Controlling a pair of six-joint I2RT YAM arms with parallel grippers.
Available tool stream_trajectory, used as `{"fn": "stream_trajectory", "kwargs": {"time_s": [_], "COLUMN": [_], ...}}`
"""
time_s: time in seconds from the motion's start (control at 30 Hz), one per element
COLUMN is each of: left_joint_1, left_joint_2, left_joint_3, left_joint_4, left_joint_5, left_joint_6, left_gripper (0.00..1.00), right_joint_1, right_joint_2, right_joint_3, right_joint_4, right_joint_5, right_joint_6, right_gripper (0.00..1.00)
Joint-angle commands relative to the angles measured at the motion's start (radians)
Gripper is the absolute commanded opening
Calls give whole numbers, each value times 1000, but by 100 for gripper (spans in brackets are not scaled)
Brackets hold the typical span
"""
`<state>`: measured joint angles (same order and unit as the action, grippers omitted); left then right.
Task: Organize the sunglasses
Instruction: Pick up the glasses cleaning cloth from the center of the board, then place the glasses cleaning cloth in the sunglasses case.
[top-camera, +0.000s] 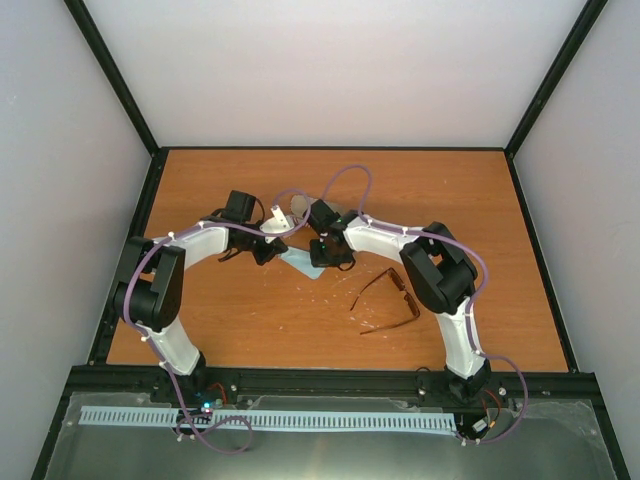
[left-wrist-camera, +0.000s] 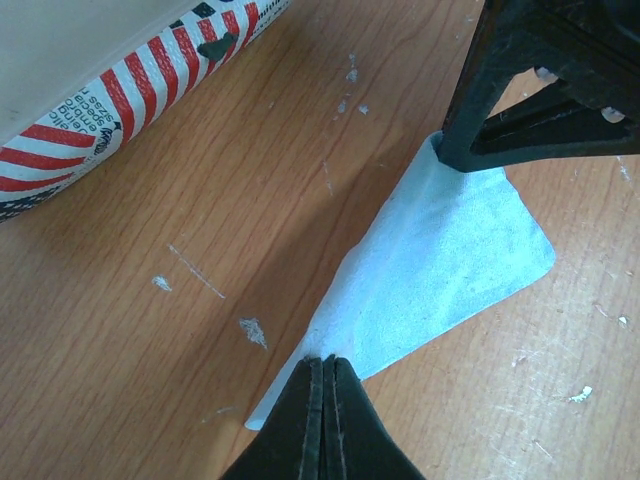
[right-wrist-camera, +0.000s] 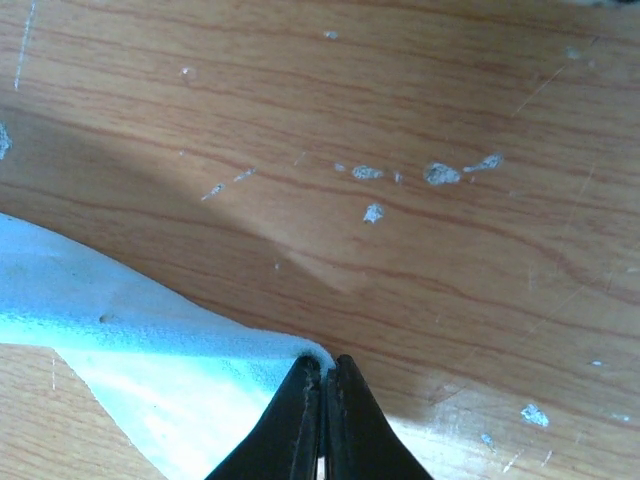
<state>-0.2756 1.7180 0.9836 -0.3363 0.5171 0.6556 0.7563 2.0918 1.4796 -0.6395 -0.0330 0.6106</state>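
Nearest the arm bases, right of centre on the desk (top-camera: 250, 320): the sunglasses (top-camera: 388, 300), lying unfolded with both temple arms spread, untouched, just beside the right arm's elbow (top-camera: 435, 275) and well apart from both sets of fingers.

Farther in, at mid-desk: the light blue cloth (left-wrist-camera: 440, 260), pinched at two places. Left fingers (left-wrist-camera: 323, 375) closed tight on one pointed corner, no gap showing between them. Right fingers (right-wrist-camera: 323, 380) likewise pressed together on the cloth's edge at the opposite side, only a thin lip of fabric caught. Cloth raised at both pinches, the edge between them held above the wood.

Beyond that, toward the back: the tan case (left-wrist-camera: 120, 90) with red and white stripes, just beside the left wrist, clear of the cloth. Cannot tell whether open or closed.

Judged risks from here:
- Slipping of the cloth from the right fingers, given so shallow a bite, if pulled taut or lifted unevenly.
- Knocking or dragging of the sunglasses by the right elbow on any wide swing, being so close.
- Brushing of the case by the left wrist during a turn.
- Snagging on the spread temple arms if the cloth is draped over carelessly.
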Motion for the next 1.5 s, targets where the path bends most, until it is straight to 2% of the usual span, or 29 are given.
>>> {"fn": "stream_trajectory", "kwargs": {"time_s": [0.0, 0.4, 0.73, 1.0, 1.47], "left_joint_1": [12, 15, 16, 30, 61], "left_joint_2": [8, 22, 69, 141, 342], "left_joint_3": [20, 113, 196, 331, 598], "left_joint_4": [12, -14, -40, -89, -180], "left_joint_5": [25, 25, 26, 32, 47], "left_joint_6": [14, 6, 25, 52, 102], "left_gripper": [1, 1, 1, 1, 1], "right_joint_1": [6, 2, -28, -73, -149], "right_joint_2": [-20, -126, -139, -106, 73], "right_joint_3": [3, 8, 52, 144, 364], "right_joint_4": [-43, -13, -5, -19, -86], "right_joint_5": [63, 141, 151, 130, 51], "right_joint_6": [-3, -28, -64, -101, -158], "right_gripper": [3, 3, 3, 3, 3]}}
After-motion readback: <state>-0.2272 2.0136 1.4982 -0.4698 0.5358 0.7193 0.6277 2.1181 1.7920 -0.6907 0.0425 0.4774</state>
